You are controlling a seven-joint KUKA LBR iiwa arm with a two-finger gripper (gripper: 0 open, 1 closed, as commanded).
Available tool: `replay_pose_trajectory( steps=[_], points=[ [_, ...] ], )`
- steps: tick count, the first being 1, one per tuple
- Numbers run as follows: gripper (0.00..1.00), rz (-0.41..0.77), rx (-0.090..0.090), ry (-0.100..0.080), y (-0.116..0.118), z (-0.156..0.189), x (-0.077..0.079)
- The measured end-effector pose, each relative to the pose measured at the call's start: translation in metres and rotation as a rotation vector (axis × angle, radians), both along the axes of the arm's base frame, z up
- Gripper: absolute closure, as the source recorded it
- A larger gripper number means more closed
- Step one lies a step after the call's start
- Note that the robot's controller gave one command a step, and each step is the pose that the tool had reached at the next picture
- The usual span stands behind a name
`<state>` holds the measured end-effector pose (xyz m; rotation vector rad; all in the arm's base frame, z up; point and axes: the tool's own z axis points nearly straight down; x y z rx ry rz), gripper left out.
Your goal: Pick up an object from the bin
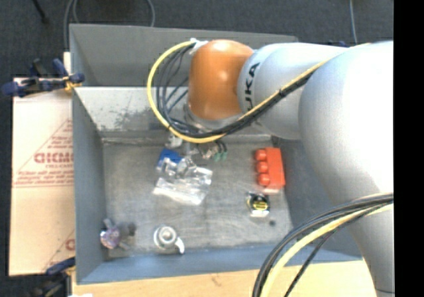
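My gripper (191, 148) hangs low at the back middle of the bin, mostly hidden under the arm's wrist. Right below it lies a clear crumpled plastic bag (181, 186) with a small blue piece (168, 158) at its upper left corner. The gripper sits over the bag's top edge, and I cannot tell whether it touches it. A small dark green thing (216, 151) lies just to its right.
An orange-red block (269, 167) lies at the right, with a small black and yellow tape measure (258, 204) in front of it. A round metal piece (165, 237) and a purple-grey thing (112, 236) lie near the front left corner. The arm covers the bin's back right.
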<state>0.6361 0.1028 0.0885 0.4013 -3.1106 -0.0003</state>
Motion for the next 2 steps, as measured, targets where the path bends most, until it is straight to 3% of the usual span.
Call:
replay_pose_trajectory(
  steps=[1,2],
  points=[
    [1.00,-0.014,0.001,-0.015,0.000,0.107,0.001],
    [1.00,-0.007,0.002,-0.013,0.015,0.167,-0.022]
  ],
)
